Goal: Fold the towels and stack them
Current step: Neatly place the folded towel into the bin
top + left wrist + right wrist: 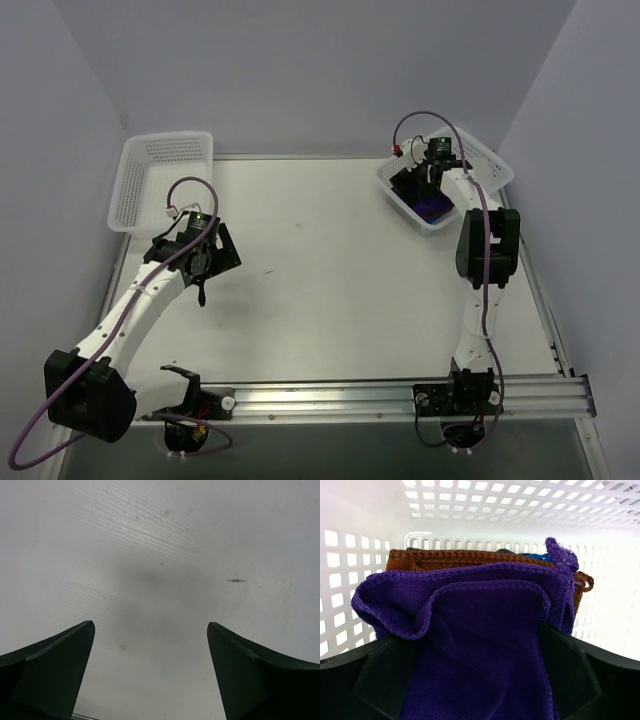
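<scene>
Both gaping: left end effector [150, 630], right end effector [475, 642] | putdown: we have just released purple towel [470, 595] | next: backing away empty.

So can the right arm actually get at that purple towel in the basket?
Probably yes. The right gripper is down inside the basket, its jaws open on either side of the purple towel, which lies uppermost with nothing covering it.

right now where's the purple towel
The purple towel is in the white mesh basket at the table's far right; the right wrist view shows it between the open right gripper's fingers, rust-brown towel beyond.
</scene>
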You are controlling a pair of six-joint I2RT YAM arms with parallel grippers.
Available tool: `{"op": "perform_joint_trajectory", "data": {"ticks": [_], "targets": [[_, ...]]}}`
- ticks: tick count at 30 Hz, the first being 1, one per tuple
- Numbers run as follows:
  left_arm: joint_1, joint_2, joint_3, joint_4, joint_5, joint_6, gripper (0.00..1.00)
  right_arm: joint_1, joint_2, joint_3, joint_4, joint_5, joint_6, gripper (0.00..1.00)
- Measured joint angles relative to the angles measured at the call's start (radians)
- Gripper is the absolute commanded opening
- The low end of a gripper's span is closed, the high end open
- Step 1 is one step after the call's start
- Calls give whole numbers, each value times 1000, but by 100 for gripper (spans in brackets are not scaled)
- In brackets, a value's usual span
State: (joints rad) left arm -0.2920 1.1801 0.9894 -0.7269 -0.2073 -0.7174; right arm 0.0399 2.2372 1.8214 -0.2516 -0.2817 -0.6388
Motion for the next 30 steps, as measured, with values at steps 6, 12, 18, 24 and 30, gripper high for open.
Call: {"op": "perform_joint_trajectory", "data": {"ticks": [6,12,18,24,30], "targets": [[0,0,0,0,0,0,94,0,1,12,-6,1,13,100],[0,-12,5,0,13,0,94,0,-21,42,14,33,69,100],[0,-79,26,-22,21,-2,94,0,-243,-48,97,121,204,100],[0,-176,40,-102,13,-6,94,0,-638,-285,192,296,433,100],[0,-289,41,-175,-19,-8,94,0,-887,-571,180,447,682,100]]}}
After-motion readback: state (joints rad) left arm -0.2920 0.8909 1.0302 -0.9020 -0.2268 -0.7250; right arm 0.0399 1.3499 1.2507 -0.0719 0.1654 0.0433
